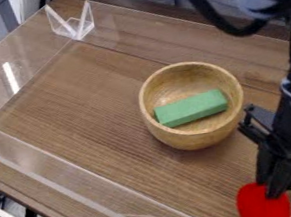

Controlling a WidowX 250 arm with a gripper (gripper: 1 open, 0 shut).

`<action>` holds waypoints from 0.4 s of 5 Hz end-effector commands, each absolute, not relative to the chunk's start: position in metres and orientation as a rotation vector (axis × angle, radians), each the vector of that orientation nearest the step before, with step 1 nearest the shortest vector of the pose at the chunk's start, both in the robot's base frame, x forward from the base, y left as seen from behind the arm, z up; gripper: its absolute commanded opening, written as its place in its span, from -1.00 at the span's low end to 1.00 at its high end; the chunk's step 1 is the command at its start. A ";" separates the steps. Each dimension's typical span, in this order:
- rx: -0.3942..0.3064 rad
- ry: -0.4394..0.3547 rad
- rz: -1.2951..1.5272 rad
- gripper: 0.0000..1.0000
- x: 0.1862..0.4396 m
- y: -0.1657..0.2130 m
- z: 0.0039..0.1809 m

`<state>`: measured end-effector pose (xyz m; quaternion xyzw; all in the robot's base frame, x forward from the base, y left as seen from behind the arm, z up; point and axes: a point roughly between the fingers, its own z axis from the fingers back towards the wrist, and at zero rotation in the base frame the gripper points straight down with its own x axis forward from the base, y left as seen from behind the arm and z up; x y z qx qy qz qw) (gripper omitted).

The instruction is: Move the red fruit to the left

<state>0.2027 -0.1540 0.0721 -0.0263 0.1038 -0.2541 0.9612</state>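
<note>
Gripper (pixel 275 190) closing down on the red fruit (pixel 265 204) at the lower right corner of the table (pixel 94 107).

The black gripper is pointing almost straight down, its fingers shut against the top of the red fruit — the fruit is sitting directly beneath it, partly cut off by the bottom edge of the view. Just up and to the left, apart from the fruit, a wooden bowl (pixel 179 131) is holding a green block (pixel 192 108). A clear plastic wall (pixel 67 207) is bordering the table's left and near sides.
</note>
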 end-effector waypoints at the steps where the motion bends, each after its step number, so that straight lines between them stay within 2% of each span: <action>1: -0.067 0.148 -0.489 -1.00 0.203 -0.156 0.093; 2: -0.067 0.131 -0.481 -1.00 0.203 -0.150 0.114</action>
